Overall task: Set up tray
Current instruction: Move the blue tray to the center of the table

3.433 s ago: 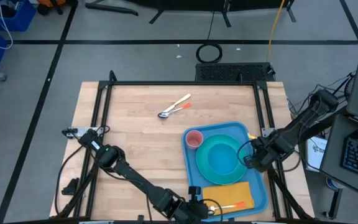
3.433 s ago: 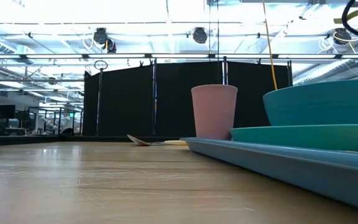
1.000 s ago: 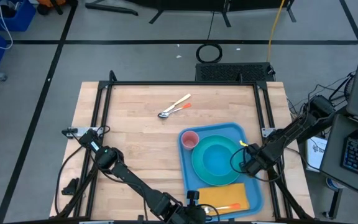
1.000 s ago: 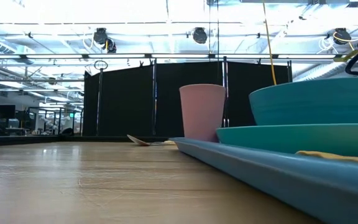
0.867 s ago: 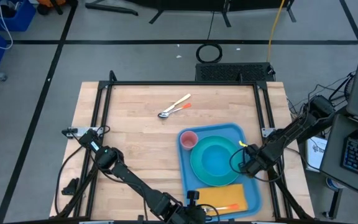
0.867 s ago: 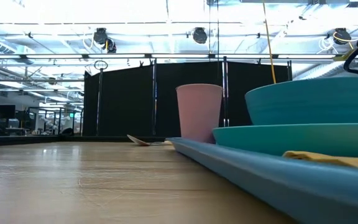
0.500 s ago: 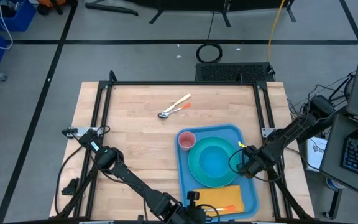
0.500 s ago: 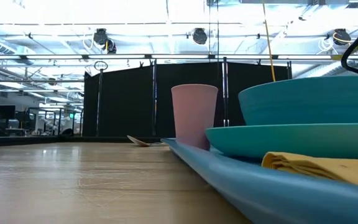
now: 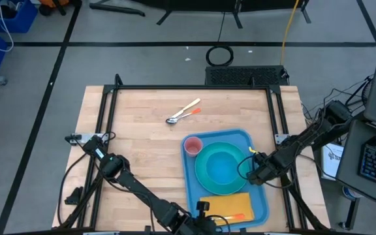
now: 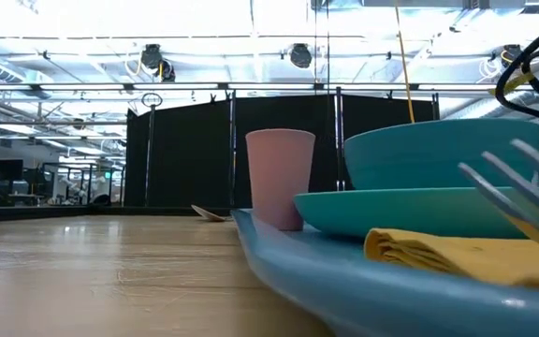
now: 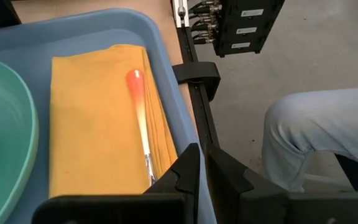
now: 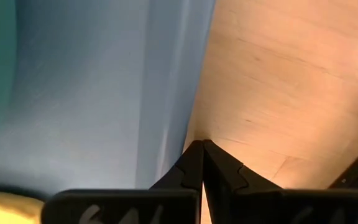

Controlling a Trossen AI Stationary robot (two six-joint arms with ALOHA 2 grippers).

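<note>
The light wooden table (image 9: 136,150) fills most of the high view, and the large flat blue plastic tray with rounded corners (image 9: 261,205) is parked on its right-hand near part. A round turquoise plate (image 9: 222,168) with a matching bowl on it sits mid-tray, with a folded yellow-orange cloth napkin (image 9: 215,203) at the near end and a pale pink plastic cup (image 9: 192,145) at the far left corner. A fork with an orange handle (image 11: 139,111) is laid on the napkin.

The right gripper (image 12: 200,149) is pinched shut against the tray's right rim. The left gripper (image 11: 202,160) is nearly closed at the tray's near edge; whether the rim is clamped can't be told.

Two spoons (image 9: 183,111) are left lying far back on the table.
</note>
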